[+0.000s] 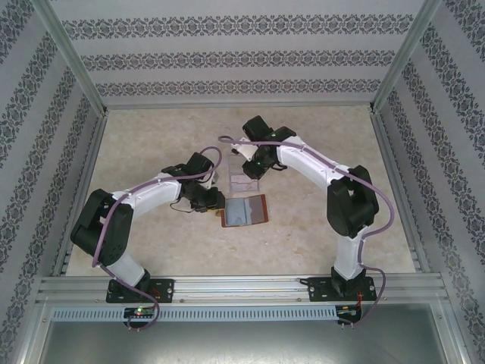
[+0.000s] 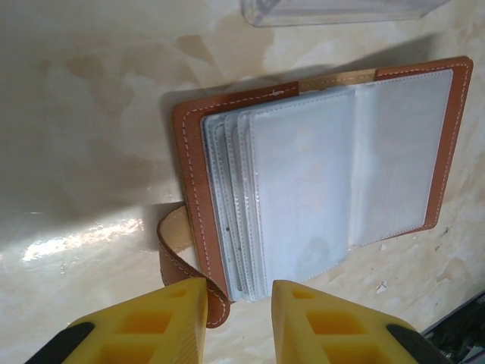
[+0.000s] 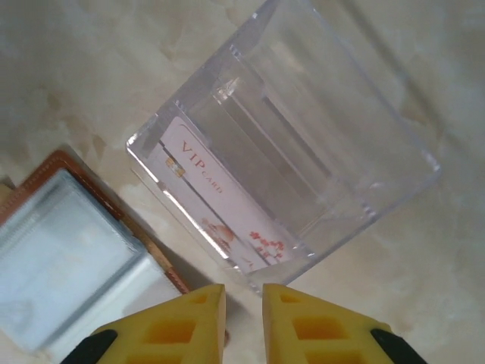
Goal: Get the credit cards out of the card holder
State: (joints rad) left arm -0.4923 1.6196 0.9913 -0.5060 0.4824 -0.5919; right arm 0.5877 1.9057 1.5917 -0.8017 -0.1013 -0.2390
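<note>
The card holder (image 1: 244,211) lies open on the table, reddish-brown leather with pale grey-blue sleeves (image 2: 318,174) facing up and its strap tab (image 2: 173,243) curled at one side. My left gripper (image 2: 239,318) is open just short of the holder's corner, beside the tab, with nothing between its fingers; from above it (image 1: 214,200) sits at the holder's left edge. A whitish card with pink-red marks (image 3: 220,205) stands inside the clear plastic stand (image 3: 318,152). My right gripper (image 3: 244,311) hovers over the stand's near corner, narrowly open and holding nothing. The dark card is hidden.
The clear stand (image 1: 244,180) stands just behind the card holder (image 3: 61,258), almost touching it. Both arms meet at the middle of the marble-patterned table (image 1: 151,144). Patterned walls and metal rails enclose the table.
</note>
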